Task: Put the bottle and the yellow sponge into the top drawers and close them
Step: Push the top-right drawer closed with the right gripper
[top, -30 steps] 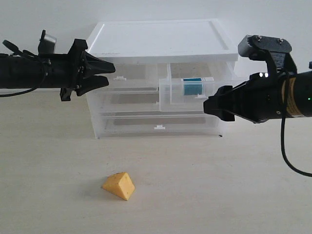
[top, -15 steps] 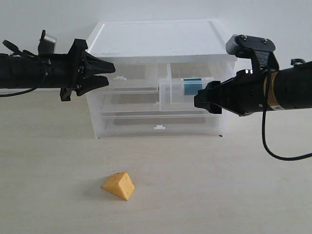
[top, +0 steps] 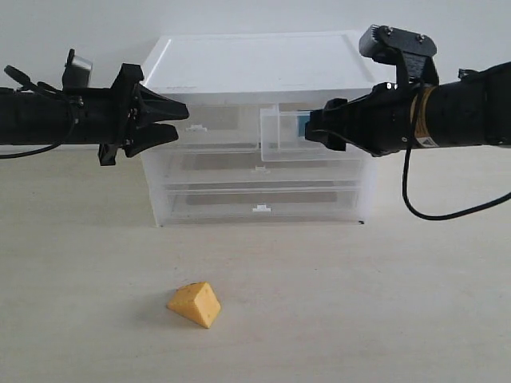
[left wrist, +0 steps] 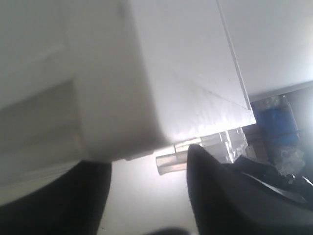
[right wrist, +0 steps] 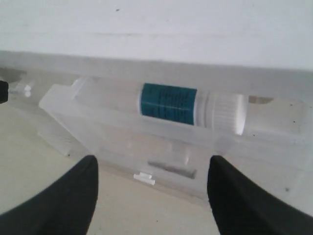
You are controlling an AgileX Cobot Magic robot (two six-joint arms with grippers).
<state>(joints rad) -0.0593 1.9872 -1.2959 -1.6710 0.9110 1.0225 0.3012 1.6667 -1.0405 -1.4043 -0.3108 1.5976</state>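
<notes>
The bottle (right wrist: 190, 105) lay on its side inside the right top drawer (top: 275, 144), which stood part-way out of the cabinet (top: 255, 64); the right pincer (top: 313, 130), fingers spread and gripping nothing, sat at that drawer's front, likely placed to push it home. The left pincer (top: 182, 122), likewise released, hovered by the white tab (top: 196, 127) of the shut left top drawer (top: 219, 118), seemingly ready to pull it open; the yellow sponge (top: 196, 304) waited on the tabletop (top: 359, 303), well apart from both, not yet stowed.
</notes>
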